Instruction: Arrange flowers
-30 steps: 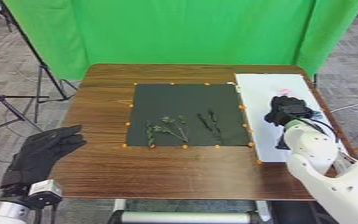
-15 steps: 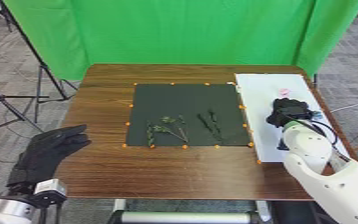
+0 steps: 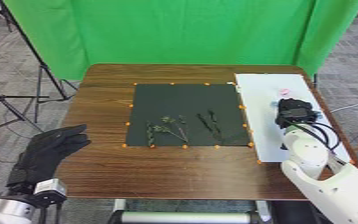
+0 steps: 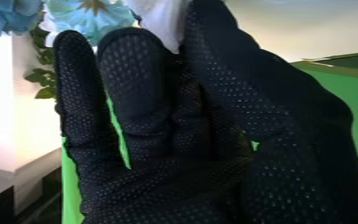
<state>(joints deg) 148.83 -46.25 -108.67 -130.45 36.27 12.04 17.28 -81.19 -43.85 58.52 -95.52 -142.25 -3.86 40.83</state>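
My right hand (image 3: 296, 111) is over the white sheet (image 3: 257, 90) at the table's right, just nearer than a pink flower (image 3: 286, 92). In the right wrist view, the fingers of my right hand (image 4: 149, 135) are mostly straight, with the thumb alongside. A white petal-like piece (image 4: 158, 17) lies between thumb and fingertips; whether it is gripped is unclear. Beyond the fingertips are a light-blue flower (image 4: 88, 19), a darker blue flower (image 4: 14, 16) and green leaves (image 4: 42, 82). Green sprigs (image 3: 168, 129) and dark stems (image 3: 213, 124) lie on the black mat (image 3: 171, 100). My left hand (image 3: 47, 150) is at the left.
Small orange markers edge the black mat, which lies at the middle of the brown table (image 3: 158, 175). A green curtain (image 3: 193, 35) hangs behind the far edge. Dark tripod legs (image 3: 40, 75) stand on the floor to the left.
My right hand has shifted slightly right and toward the near side over the white sheet, and looks narrower from above. My left hand has moved a little to the right.
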